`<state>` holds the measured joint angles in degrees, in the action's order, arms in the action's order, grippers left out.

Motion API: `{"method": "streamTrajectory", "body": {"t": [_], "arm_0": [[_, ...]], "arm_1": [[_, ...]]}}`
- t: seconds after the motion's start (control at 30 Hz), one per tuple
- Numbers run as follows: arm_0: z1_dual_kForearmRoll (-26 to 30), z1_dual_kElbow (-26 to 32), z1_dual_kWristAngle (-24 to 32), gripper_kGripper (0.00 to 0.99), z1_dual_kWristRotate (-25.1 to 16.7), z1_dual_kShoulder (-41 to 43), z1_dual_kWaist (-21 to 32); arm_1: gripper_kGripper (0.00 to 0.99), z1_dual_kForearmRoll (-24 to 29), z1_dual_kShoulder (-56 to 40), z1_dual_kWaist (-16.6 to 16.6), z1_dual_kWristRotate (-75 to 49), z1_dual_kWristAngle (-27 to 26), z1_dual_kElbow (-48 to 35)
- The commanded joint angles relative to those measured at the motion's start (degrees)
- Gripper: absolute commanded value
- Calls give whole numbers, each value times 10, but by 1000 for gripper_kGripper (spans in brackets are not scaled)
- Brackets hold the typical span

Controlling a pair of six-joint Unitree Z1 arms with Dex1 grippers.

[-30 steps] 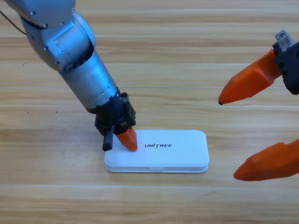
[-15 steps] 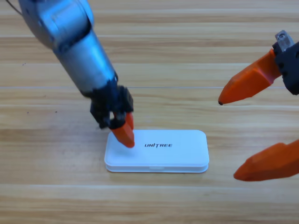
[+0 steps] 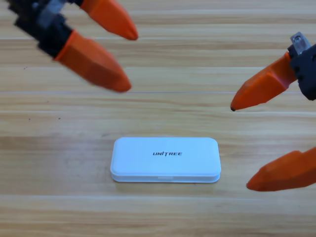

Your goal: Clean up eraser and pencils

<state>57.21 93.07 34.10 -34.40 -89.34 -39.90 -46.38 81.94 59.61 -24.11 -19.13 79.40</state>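
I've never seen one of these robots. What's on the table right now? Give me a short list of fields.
Case: white case, lid shut, lying flat on the wooden table
Eraser and pencils: none in view
Left gripper: upper left corner, jaws open, holding nothing, clear of the case
Right gripper: right edge, jaws open, holding nothing

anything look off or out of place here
Nothing stands out. The white case lies shut and square on the wooden table, with no eraser or pencils in view. The left claw hangs open at upper left, the right claw open at the right edge.
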Motion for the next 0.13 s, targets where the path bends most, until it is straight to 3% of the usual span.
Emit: {"method": "streamTrajectory", "body": {"t": [0.03, 0.13], "arm_0": [[0, -62, 15, 990, -14, 28, -68], [-11, -100, 14, 990, -33, 46, -95]], "arm_1": [[945, 7, 32, 12, 4, -7, -14], [945, 7, 32, 12, 4, -8, -14]]}}
